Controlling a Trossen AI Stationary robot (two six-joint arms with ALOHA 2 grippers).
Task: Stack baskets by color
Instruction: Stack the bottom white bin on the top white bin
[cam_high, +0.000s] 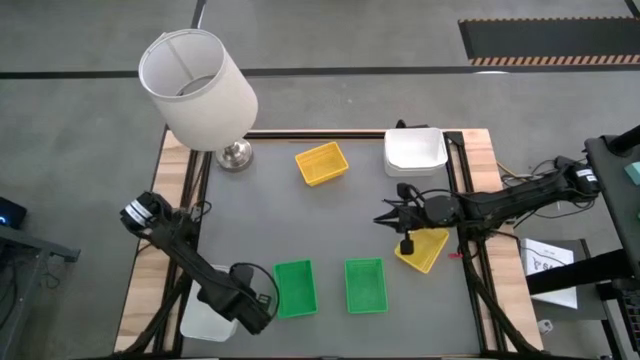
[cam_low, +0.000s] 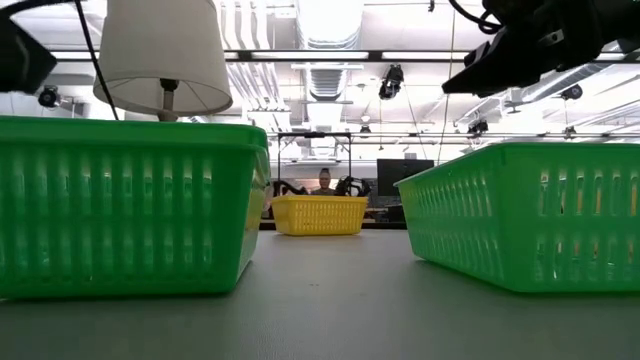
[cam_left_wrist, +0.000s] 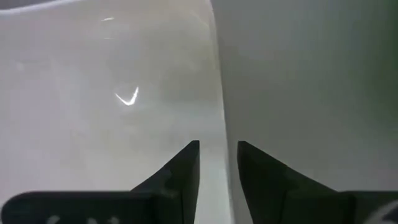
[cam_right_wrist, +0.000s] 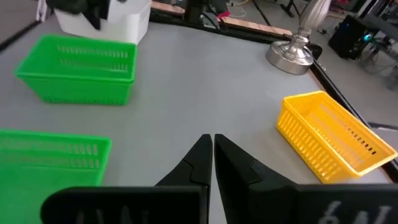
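Note:
A white basket (cam_high: 205, 320) sits at the table's near left corner. My left gripper (cam_high: 255, 305) points down over its right wall (cam_left_wrist: 216, 93), open, with one finger (cam_left_wrist: 186, 168) above the inside and the other (cam_left_wrist: 255, 168) outside. Two green baskets (cam_high: 295, 288) (cam_high: 365, 285) rest side by side near the front edge. One yellow basket (cam_high: 321, 163) lies at the far middle; another (cam_high: 424, 250) lies askew under my right arm. A further white basket (cam_high: 416, 150) stands at the far right. My right gripper (cam_high: 385, 218) hovers shut and empty above the table (cam_right_wrist: 213, 146).
A lamp with a white shade (cam_high: 197, 88) and a metal base (cam_high: 236, 155) stands at the far left corner. Bare grey tabletop (cam_high: 330, 225) lies between the far and near baskets. A person (cam_low: 325, 180) sits in the room beyond the table.

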